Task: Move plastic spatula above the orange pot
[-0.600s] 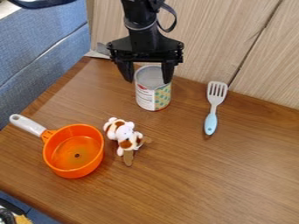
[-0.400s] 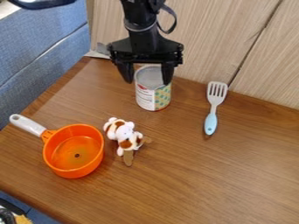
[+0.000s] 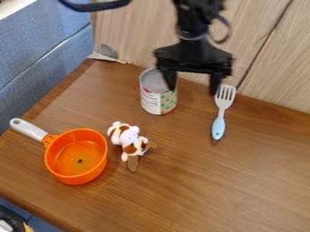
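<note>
"What's left of the hand (image 3: 192, 89)?"

"Farthest off, below it in the view, the orange pot (image 3: 101, 158). Then the brown-and-white plush toy (image 3: 129, 139), nearer, and the tin can (image 3: 158, 102), upright, one finger overlapping its edge."

"And the arm (image 3: 196, 38)?"

"Down from the top edge, fingers pointing at the counter (image 3: 181, 190), spread wide with nothing between them."

"The spatula?"

"The slotted spatula (image 3: 220, 118) lies flat, right of the hand, slots by the right-hand fingertip, blue handle toward us. I can't tell whether they touch."
</note>
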### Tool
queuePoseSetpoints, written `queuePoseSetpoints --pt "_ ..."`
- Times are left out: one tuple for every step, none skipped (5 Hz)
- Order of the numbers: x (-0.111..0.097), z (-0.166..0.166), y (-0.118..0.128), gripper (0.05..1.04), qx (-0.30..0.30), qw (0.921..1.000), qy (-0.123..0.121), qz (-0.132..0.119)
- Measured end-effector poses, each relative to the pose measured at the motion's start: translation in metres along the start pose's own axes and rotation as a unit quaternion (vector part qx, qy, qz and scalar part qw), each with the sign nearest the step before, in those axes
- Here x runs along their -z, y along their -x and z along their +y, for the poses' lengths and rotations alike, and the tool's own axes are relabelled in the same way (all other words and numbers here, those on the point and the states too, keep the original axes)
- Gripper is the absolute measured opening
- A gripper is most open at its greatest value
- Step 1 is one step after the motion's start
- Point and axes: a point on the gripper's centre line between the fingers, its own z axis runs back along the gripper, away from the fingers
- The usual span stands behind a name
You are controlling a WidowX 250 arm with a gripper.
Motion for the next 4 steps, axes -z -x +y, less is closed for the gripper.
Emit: queuePoseSetpoints --pt "0.015 -0.034 0.006 1.001 0.005 1.0000 -0.004 0.006" --pt "0.043 -0.051 0.010 1.001 0.019 0.9991 -0.010 0.036" --pt "0.061 -0.054 0.015 1.001 0.005 0.9987 -0.017 0.047" --pt "0.077 -0.055 0.022 1.001 0.001 0.9979 -0.016 0.062"
